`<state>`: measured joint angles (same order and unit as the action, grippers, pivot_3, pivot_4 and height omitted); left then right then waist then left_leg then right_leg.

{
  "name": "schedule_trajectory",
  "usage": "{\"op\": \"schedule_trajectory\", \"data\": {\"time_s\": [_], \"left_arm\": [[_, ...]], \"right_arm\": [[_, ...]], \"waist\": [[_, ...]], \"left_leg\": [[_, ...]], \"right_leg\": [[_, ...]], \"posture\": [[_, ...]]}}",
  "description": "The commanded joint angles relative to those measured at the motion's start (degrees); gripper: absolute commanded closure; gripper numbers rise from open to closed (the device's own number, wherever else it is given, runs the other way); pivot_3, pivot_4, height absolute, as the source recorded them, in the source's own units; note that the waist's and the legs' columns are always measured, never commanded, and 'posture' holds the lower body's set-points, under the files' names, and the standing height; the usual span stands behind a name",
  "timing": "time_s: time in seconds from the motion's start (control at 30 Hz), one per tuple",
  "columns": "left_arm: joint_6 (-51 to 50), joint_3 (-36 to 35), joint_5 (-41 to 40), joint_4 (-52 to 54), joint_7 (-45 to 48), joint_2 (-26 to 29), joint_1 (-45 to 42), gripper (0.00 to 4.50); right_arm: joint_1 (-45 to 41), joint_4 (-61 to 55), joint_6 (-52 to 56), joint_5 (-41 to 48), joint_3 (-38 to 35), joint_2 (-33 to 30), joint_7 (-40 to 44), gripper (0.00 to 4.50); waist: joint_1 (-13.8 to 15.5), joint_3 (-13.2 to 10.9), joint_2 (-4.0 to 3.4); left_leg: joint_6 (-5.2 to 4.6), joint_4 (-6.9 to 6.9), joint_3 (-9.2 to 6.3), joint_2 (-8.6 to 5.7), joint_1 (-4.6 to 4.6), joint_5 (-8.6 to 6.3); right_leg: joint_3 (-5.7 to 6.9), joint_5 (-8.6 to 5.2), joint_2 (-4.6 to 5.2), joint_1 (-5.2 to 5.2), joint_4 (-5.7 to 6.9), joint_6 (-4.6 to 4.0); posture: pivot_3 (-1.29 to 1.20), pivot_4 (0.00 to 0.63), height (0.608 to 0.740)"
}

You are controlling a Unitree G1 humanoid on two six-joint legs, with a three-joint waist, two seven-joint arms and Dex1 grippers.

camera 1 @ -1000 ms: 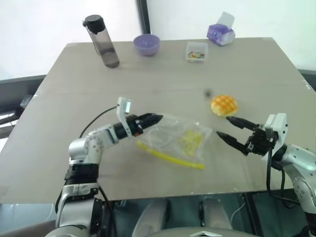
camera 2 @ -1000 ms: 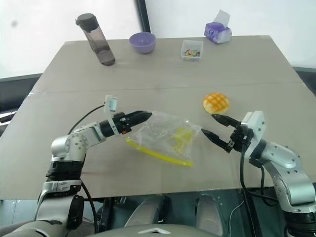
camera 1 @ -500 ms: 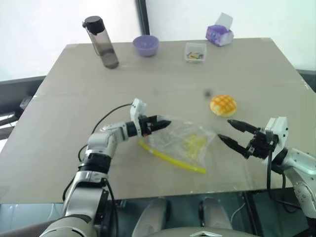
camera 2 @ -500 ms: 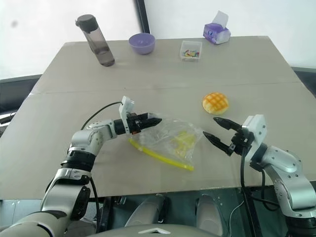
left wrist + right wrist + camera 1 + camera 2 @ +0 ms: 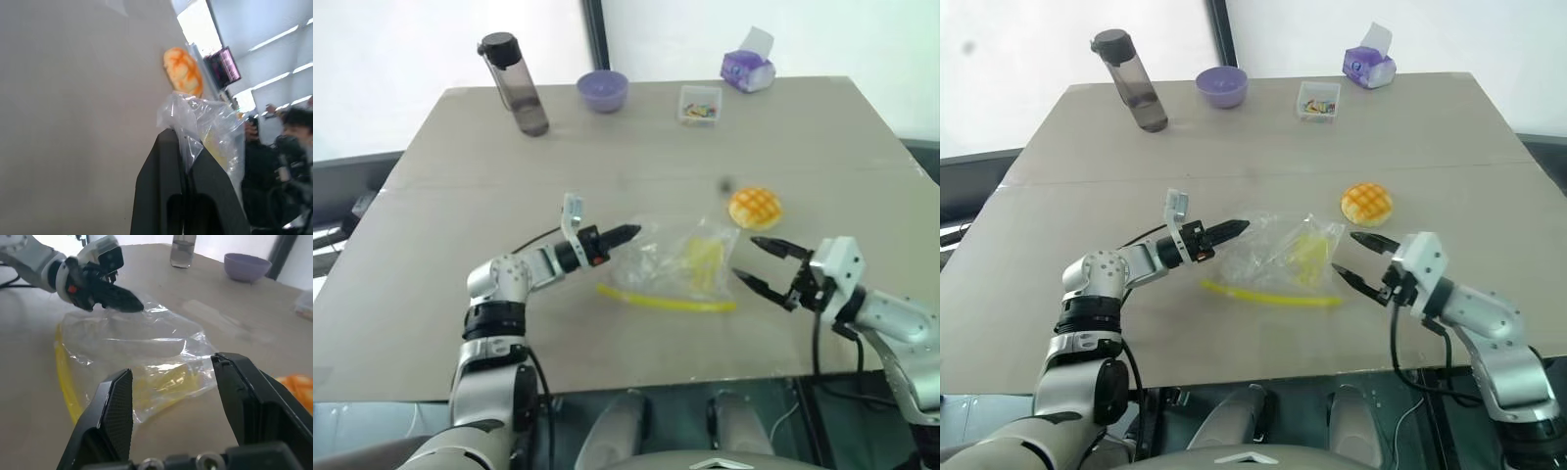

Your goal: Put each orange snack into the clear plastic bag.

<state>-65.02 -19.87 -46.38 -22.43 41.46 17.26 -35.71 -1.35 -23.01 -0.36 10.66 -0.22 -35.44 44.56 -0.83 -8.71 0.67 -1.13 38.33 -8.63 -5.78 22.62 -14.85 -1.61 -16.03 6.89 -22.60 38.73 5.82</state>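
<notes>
Pinching is being done right now by the left gripper (image 5: 1234, 228): its jaws are pressed together on a fold of film at the far-left corner of the clear plastic bag (image 5: 1278, 257), which is lying crumpled on the bench (image 5: 1087, 157) with its yellow strip (image 5: 1271, 296) along the edge nearest the robot. In the left wrist view the film is seen being bunched up between the black fingers (image 5: 164, 166). The right gripper (image 5: 1349, 257) is being held at the bag's opposite side, jaws spread, nothing between them, one on either side of the bag's crinkled corner in its own wrist view. The orange snack (image 5: 1366, 203) is sitting on the bench just beyond that gripper, apart from the bag and not yet inside.

The step in hand is judged to be opening the mouth. One layer only should be caught on each side, so that the two walls are being pulled apart, not dragged together. The yellow strip is best being kept low and taut, and the pull kept gentle, since thin film is easily slipped or torn.
</notes>
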Motion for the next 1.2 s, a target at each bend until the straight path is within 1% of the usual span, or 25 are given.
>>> {"op": "schedule_trajectory", "data": {"time_s": [0.03, 0.2, 0.33, 0.4, 0.47, 0.53, 0.6, 0.7, 0.8, 0.93, 0.97, 1.0, 1.07, 1.17, 1.2], "left_arm": [[-4.76, -7.20, -6.75, 4.92, -8.60, -2.63, -1.42, 4.47], [-6.94, -11.87, -10.84, 6.65, -17.55, -5.99, -0.94, 4.47], [-6.92, -12.56, -12.06, 7.58, -21.28, -8.22, 0.47, 4.47], [-6.81, -12.52, -12.58, 8.13, -22.36, -9.10, 1.14, 4.47], [-6.61, -12.40, -12.87, 8.58, -23.23, -9.69, 1.67, 4.47], [-6.47, -12.40, -13.36, 8.88, -23.89, -10.19, 2.36, 4.47], [-6.47, -12.29, -13.70, 9.11, -24.54, -10.61, 2.94, 4.47], [-6.49, -11.06, -13.44, 9.90, -24.50, -10.26, 3.87, 4.47], [-6.35, -11.09, -13.75, 9.93, -24.31, -9.83, 4.28, 4.50], [-5.42, -8.77, -12.05, 10.36, -22.92, -8.67, 5.08, 4.50], [-4.60, -7.69, -11.33, 10.83, -22.13, -8.27, 5.44, 4.50], [-3.90, -6.73, -10.75, 11.24, -21.52, -7.96, 5.74, 4.50], [1.11, -2.06, -6.67, 13.16, -17.70, -6.50, 7.13, 4.50], [6.74, 2.87, -3.33, 14.65, -10.42, -3.90, 7.99, 3.76], [8.14, 4.23, -2.42, 15.09, -8.34, -2.79, 7.96, 3.38]], "right_arm": [[-1.88, 3.37, -10.90, -8.11, 2.81, -1.59, 0.01, 1.64], [-2.16, 7.84, -19.08, -13.99, 6.08, -2.59, -0.25, 1.64], [-3.57, 13.68, -23.43, -23.35, 9.97, -2.61, -3.42, 1.64], [-5.02, 16.61, -25.41, -26.18, 11.67, -1.92, -4.86, 1.64], [-6.00, 18.41, -25.95, -27.91, 12.76, -1.35, -5.94, 1.64], [-8.27, 21.70, -25.51, -33.18, 14.12, -0.39, -9.23, 1.64], [-9.97, 24.27, -25.52, -36.58, 14.98, 0.26, -11.94, 1.64], [-11.41, 25.49, -24.94, -37.75, 14.44, 1.27, -15.33, 1.64], [-11.86, 25.12, -24.86, -37.19, 13.50, 1.27, -16.88, 2.40], [-11.71, 24.18, -25.16, -36.18, 12.94, 0.66, -17.54, 4.20], [-11.77, 23.75, -24.99, -35.83, 12.72, 0.59, -17.54, 4.45], [-11.85, 23.42, -24.85, -35.50, 12.56, 0.50, -17.44, 4.45], [-12.06, 22.53, -23.93, -34.10, 11.85, 0.75, -17.13, 4.45], [-13.12, 21.99, -20.28, -32.60, 10.76, 2.02, -16.86, 4.50], [-13.57, 21.91, -18.81, -32.27, 10.67, 2.38, -16.38, 4.50]], "waist": [[0.01, -0.01, 0.04], [0.05, -0.02, 0.05], [0.02, -0.02, 0.06], [-0.02, -0.02, 0.06], [-0.07, -0.02, 0.06], [-0.17, 0.00, 0.09], [-0.11, 0.02, 0.11], [0.02, 0.05, 0.15], [0.09, 0.05, 0.16], [0.00, 0.04, 0.15], [-0.02, 0.04, 0.15], [-0.03, 0.04, 0.15], [-0.04, 0.04, 0.15], [-0.05, 0.04, 0.15], [-0.13, 0.04, 0.15]], "left_leg": [[0.00, 0.01, -0.01, 0.00, 0.00, 0.00], [0.02, 0.00, 0.02, 0.00, 0.00, 0.01], [0.02, 0.01, 0.04, -0.01, 0.00, 0.01], [0.03, 0.01, 0.07, 0.00, 0.00, 0.01], [0.04, 0.00, 0.10, 0.00, -0.02, 0.02], [0.05, 0.00, 0.11, 0.02, -0.04, 0.03], [0.06, -0.01, 0.16, 0.02, -0.11, 0.03], [0.07, 0.00, 0.17, 0.02, -0.20, 0.03], [0.07, 0.00, 0.18, 0.01, -0.19, 0.04], [0.07, -0.03, 0.19, 0.01, -0.17, 0.04], [0.07, -0.03, 0.20, 0.01, -0.17, 0.04], [0.07, -0.04, 0.21, 0.01, -0.17, 0.04], [0.07, -0.05, 0.22, 0.02, -0.17, 0.04], [0.07, -0.06, 0.24, 0.02, -0.17, 0.04], [0.08, -0.07, 0.26, 0.02, -0.17, 0.04]], "right_leg": [[0.00, 0.00, 0.00, 0.01, 0.01, 0.00], [-0.04, 0.00, 0.01, 0.00, 0.04, 0.00], [-0.06, 0.00, 0.01, 0.00, 0.05, 0.00], [-0.07, 0.00, 0.00, -0.01, 0.06, 0.00], [-0.12, 0.00, 0.00, -0.02, 0.08, -0.01], [-0.13, 0.00, -0.02, -0.01, 0.08, -0.01], [-0.19, 0.00, -0.04, 0.02, 0.11, -0.01], [-0.20, 0.00, -0.04, 0.03, 0.13, -0.01], [-0.22, 0.00, -0.04, 0.03, 0.13, -0.01], [-0.25, 0.00, -0.04, 0.02, 0.12, -0.02], [-0.27, 0.00, -0.04, 0.02, 0.12, -0.02], [-0.28, 0.00, -0.04, 0.02, 0.13, -0.02], [-0.29, 0.00, -0.05, 0.02, 0.12, -0.02], [-0.32, 0.01, -0.05, 0.02, 0.11, -0.02], [-0.33, 0.01, -0.06, 0.01, 0.11, -0.03]], "posture": [[0.00, 0.150, 0.740], [0.00, 0.150, 0.740], [0.00, 0.150, 0.740], [0.00, 0.150, 0.740], [0.00, 0.150, 0.740], [0.00, 0.150, 0.740], [0.00, 0.150, 0.740], [0.00, 0.150, 0.740], [0.00, 0.150, 0.740], [0.00, 0.150, 0.740], [0.00, 0.150, 0.740], [0.00, 0.150, 0.740], [0.00, 0.150, 0.740], [0.00, 0.150, 0.740], [0.00, 0.150, 0.740]]}}
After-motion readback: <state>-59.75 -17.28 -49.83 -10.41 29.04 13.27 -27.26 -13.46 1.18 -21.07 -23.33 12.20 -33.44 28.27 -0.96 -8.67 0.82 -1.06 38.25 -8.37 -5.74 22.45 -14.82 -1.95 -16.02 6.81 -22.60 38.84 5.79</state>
